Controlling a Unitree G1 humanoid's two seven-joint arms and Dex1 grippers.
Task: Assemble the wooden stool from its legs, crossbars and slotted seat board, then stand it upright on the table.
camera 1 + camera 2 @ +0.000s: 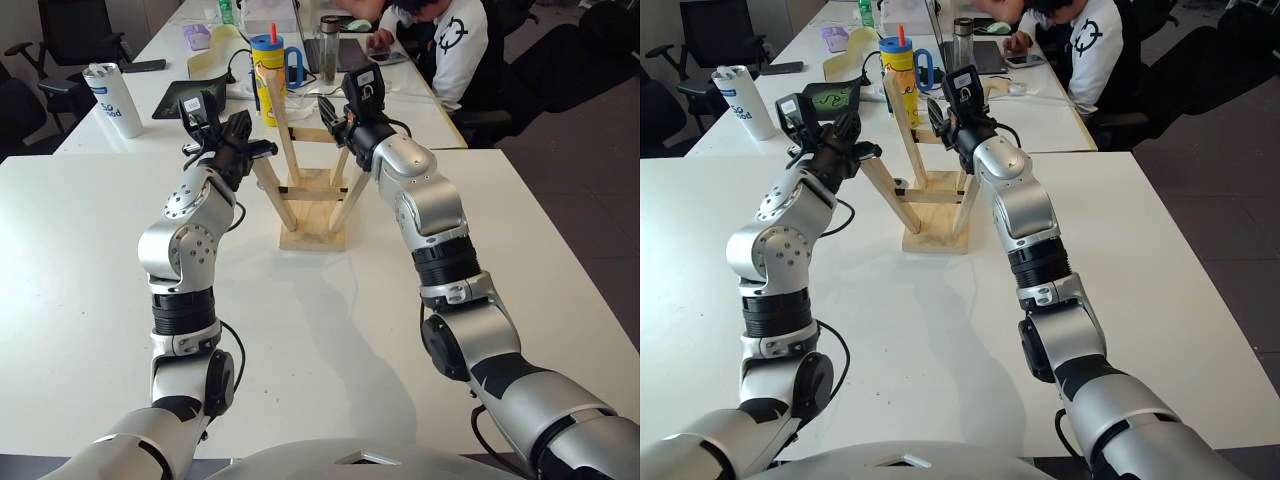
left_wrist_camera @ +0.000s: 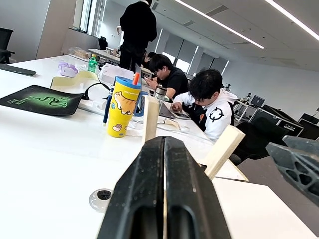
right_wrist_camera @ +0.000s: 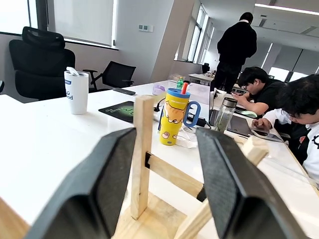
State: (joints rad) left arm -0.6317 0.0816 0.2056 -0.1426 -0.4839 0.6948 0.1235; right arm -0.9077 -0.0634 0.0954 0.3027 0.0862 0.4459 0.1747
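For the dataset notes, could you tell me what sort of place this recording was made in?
Probably an open-plan office: long white tables, black swivel chairs and ceiling strip lights.

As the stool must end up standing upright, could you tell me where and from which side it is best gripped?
Probably the outer legs, just above the crossbar, one from each side. The stool rests upside down, its seat board flat on the table, while the legs splay upward, free to grasp.
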